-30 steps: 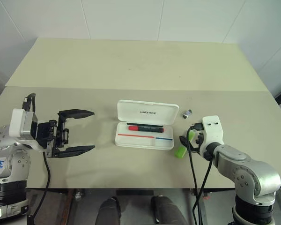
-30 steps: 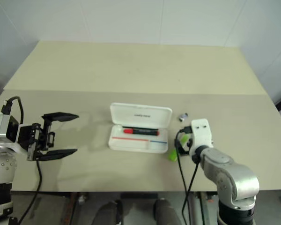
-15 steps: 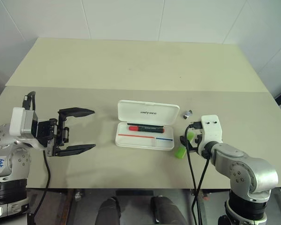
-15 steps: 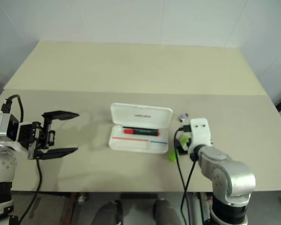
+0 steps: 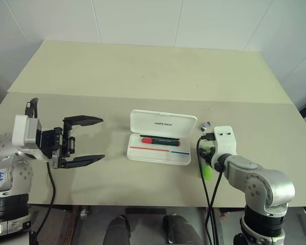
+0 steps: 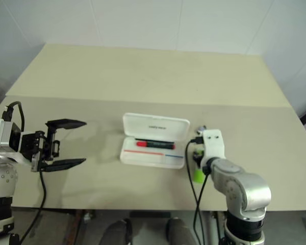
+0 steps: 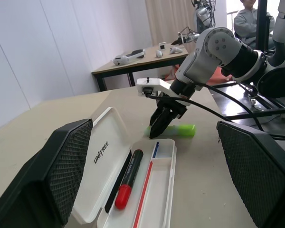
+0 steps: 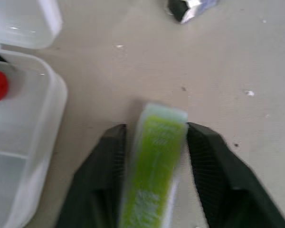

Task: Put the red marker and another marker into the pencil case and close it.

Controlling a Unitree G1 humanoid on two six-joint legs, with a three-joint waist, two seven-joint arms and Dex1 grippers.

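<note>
Red marker already lying inside open pencil case, lid up: first item done. Green highlighter on counter just beside case's right end, not yet in. Right gripper down over it, fingers either side of barrel, touching or nearly so; firm grip cannot be confirmed. Left gripper well left of case, fingers wide apart, holding nothing. Left to do: lift highlighter, place in case, close lid.
</note>
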